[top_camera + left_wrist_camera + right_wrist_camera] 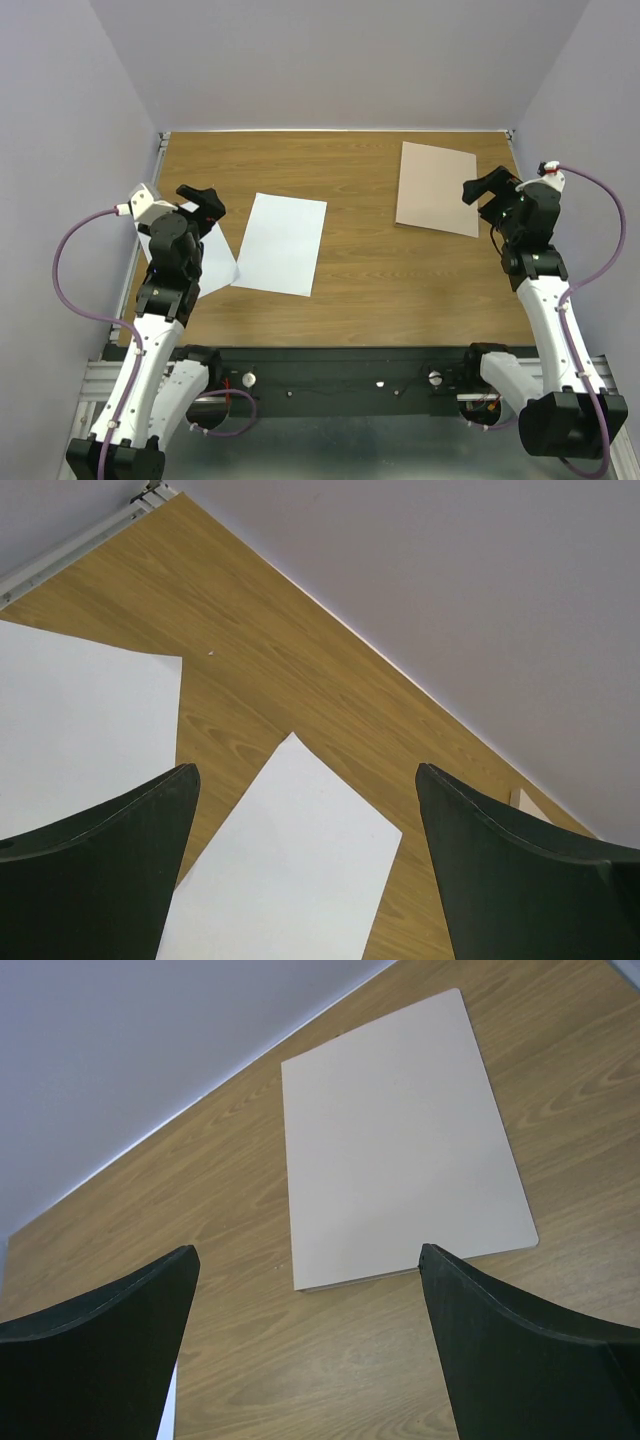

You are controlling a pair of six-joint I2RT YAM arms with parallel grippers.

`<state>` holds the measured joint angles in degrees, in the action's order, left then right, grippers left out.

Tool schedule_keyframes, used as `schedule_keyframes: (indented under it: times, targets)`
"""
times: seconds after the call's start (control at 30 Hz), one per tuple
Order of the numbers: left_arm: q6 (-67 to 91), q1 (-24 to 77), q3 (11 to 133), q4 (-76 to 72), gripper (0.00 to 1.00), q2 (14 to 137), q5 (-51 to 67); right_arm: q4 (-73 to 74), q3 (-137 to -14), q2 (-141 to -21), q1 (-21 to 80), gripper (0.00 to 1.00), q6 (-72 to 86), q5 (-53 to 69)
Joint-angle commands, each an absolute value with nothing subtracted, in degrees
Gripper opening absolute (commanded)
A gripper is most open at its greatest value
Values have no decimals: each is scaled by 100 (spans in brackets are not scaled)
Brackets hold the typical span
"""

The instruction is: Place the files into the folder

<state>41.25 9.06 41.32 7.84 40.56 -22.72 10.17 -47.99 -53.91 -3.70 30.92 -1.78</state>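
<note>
On table [380, 285] left: two files [282, 243] | right: closed folder [436, 188] | jaws: both wide

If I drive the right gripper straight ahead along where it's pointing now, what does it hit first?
Probably the back wall: the open right gripper points nearly level, over the table. Depth is unclear.

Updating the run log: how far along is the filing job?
Nothing done yet: the near-centre sheet and the left-edge sheet lie outside the folder, flat and apparently closed at far right. In hand: nothing; left gripper and right gripper open, empty. Left: open folder, load both sheets.
</note>
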Motion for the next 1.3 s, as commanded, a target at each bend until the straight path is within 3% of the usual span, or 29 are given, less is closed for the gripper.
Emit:
schedule_keyframes:
  times: [0.0, 0.47, 0.6, 0.97, 1.27]
  targets:
    - [4175, 870, 4078, 993, 98, 4025, -2426, 853, -4729, -5291, -360, 100, 3111, -88]
    - [4201, 870, 4061, 976, 98, 4122, -2417, 818, -4658, -5308, -360, 100, 3138, -290]
    - [4166, 870, 4052, 870, 98, 4254, -2303, 686, -4737, -5922, -360, 100, 3085, -360]
    - [4043, 870, 4175, 747, 98, 4930, -2180, 694, -7809, -10436, -597, 100, 2690, -511]
    - [3938, 861, 4297, 563, 98, 5501, -2285, 966, -10044, -12645, -826, 100, 1899, -737]
